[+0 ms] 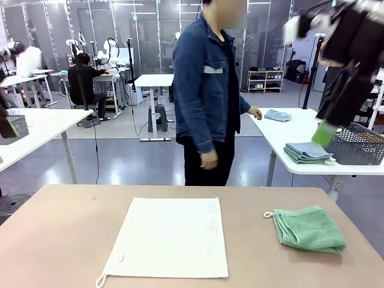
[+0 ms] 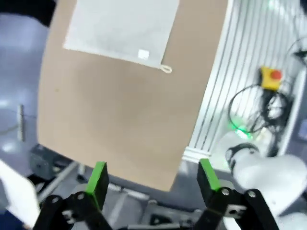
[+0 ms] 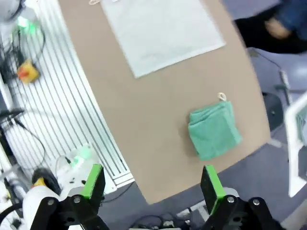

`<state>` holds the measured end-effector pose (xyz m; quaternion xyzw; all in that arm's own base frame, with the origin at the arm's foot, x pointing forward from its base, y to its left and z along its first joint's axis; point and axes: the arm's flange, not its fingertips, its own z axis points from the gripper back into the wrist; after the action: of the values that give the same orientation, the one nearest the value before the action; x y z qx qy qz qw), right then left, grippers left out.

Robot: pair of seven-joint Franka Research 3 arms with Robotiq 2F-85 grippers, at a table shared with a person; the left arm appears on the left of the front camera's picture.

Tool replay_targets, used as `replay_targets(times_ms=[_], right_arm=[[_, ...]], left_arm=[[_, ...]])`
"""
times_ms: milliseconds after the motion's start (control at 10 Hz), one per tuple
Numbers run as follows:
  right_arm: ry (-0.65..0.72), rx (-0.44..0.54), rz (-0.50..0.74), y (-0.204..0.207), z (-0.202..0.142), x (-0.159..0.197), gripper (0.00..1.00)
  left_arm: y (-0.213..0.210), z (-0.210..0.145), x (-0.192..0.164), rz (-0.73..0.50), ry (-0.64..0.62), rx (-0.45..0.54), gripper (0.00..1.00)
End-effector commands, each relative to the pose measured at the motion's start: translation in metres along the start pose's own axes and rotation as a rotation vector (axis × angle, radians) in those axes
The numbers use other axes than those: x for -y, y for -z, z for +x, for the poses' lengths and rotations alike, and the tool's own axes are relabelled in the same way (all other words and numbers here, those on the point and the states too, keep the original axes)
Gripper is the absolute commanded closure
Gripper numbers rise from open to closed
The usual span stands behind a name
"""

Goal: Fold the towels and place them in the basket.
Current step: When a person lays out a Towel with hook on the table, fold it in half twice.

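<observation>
At right the green towel [image 1: 309,228] is folded, cream towel [image 1: 170,237] flat — neither in the basket [image 1: 360,153]; left gripper [image 2: 152,168], right gripper [image 3: 152,171] both released

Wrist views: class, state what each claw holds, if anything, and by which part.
Nothing is held. The left claw and right claw both hang open in the air; the cream-white towel and the folded mint green towel lie untouched on the table.

**Towels, basket, person: my count**

My table [image 1: 60,228] carries two towels: one cream-white towel [image 1: 168,237] at twelve o'clock and one mint green towel [image 1: 309,228] at two. The white table [image 1: 282,135] beyond, at one o'clock, carries one lone grey-blue towel [image 1: 278,115], one folded stack [image 1: 308,152] and one basket [image 1: 358,144]. One person [image 1: 207,90] stands at twelve.
</observation>
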<state>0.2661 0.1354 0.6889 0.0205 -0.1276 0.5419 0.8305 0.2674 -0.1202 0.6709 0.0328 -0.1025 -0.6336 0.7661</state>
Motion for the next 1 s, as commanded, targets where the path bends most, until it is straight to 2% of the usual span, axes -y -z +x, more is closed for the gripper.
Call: replay_targets(times_ms=[0, 200, 400, 600, 700, 800, 900], right_arm=[[-0.091, -0.098, -0.058, 0.059, 0.021, 0.004, 0.0], [-0.102, -0.117, 0.02, 0.113, 0.035, -0.006, 0.0], [-0.085, -0.152, 0.046, 0.156, 0.04, -0.009, 0.0], [-0.087, -0.156, 0.041, 0.164, 0.041, -0.013, 0.0], [-0.012, -0.175, 0.072, 0.146, 0.037, -0.004, 0.0], [-0.114, -0.163, 0.068, 0.17, 0.038, -0.007, 0.0], [-0.114, -0.163, 0.068, 0.17, 0.038, -0.007, 0.0]], left_arm=[[0.042, 0.007, -0.005, 0.032, 0.158, -0.009, 0.07], [0.077, 0.018, 0.001, -0.037, 0.171, 0.014, 0.07], [0.111, 0.02, 0.002, 0.007, 0.122, 0.055, 0.07], [0.129, 0.023, 0.013, -0.04, 0.131, 0.028, 0.07], [0.12, 0.022, 0.018, -0.001, 0.146, -0.028, 0.07], [0.126, 0.021, 0.005, -0.038, 0.147, 0.011, 0.07], [0.126, 0.021, 0.005, -0.038, 0.147, 0.011, 0.07]])
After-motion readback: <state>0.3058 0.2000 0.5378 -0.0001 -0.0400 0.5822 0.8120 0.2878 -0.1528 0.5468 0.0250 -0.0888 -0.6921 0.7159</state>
